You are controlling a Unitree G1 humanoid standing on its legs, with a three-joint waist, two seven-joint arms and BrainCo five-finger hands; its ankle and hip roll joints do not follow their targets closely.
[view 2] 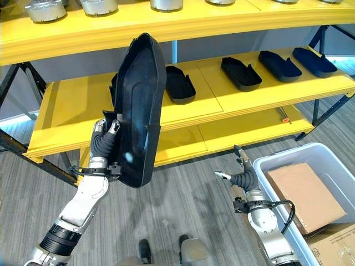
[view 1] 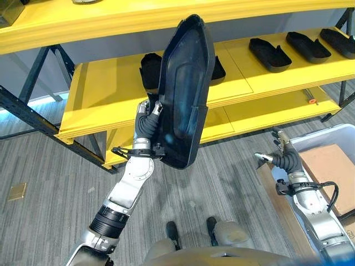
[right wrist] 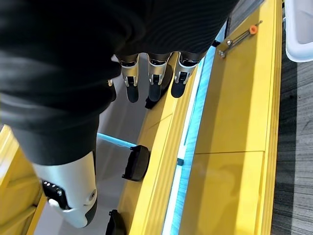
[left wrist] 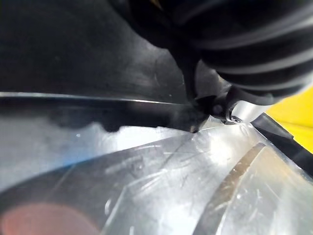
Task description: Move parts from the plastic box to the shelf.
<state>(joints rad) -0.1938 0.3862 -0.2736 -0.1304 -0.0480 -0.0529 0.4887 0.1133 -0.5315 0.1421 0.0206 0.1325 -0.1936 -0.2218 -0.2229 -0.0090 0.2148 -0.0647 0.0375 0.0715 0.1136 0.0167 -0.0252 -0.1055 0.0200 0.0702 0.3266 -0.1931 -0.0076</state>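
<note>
Gripping black part [view 2: 140, 111] upright, left hand [view 2: 105, 145]; no legible writing.

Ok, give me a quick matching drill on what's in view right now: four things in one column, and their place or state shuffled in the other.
Things:
1. large black part
2. right hand
3. cardboard sheet
4. orange-tipped tool

Places or states:
A. lying on the lowest yellow shelf
B. inside the grey plastic box
C. held upright by the left hand, in front of the middle shelf
D. open, holding nothing, beside the box

Pairs: 1-C, 2-D, 3-B, 4-A
</note>
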